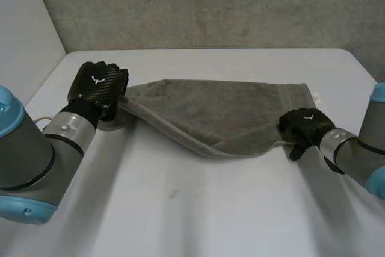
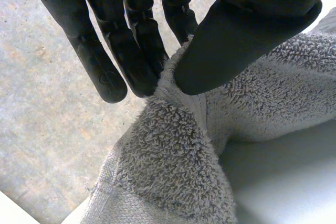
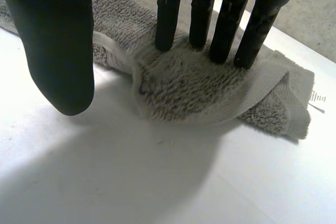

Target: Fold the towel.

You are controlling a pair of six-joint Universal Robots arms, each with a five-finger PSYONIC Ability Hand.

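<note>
A grey towel (image 1: 228,112) lies spread across the middle of the white table (image 1: 198,209), its near edge folded over. My left hand (image 1: 99,88) holds the towel's left corner well above the table. In the left wrist view the thumb (image 2: 247,30) pinches the towel (image 2: 173,166) against the fingers (image 2: 136,51). My right hand (image 1: 304,126) rests on the near right corner. In the right wrist view its straight fingers (image 3: 168,19) press into the rumpled towel (image 3: 184,93), while the thumb (image 3: 58,51) stands apart over the bare table.
A small white label (image 1: 316,96) sticks out at the towel's far right corner, also seen beside the right hand as the label (image 3: 316,98). A grey wall (image 1: 210,4) rises behind the table. Bare tabletop stretches in front of the towel.
</note>
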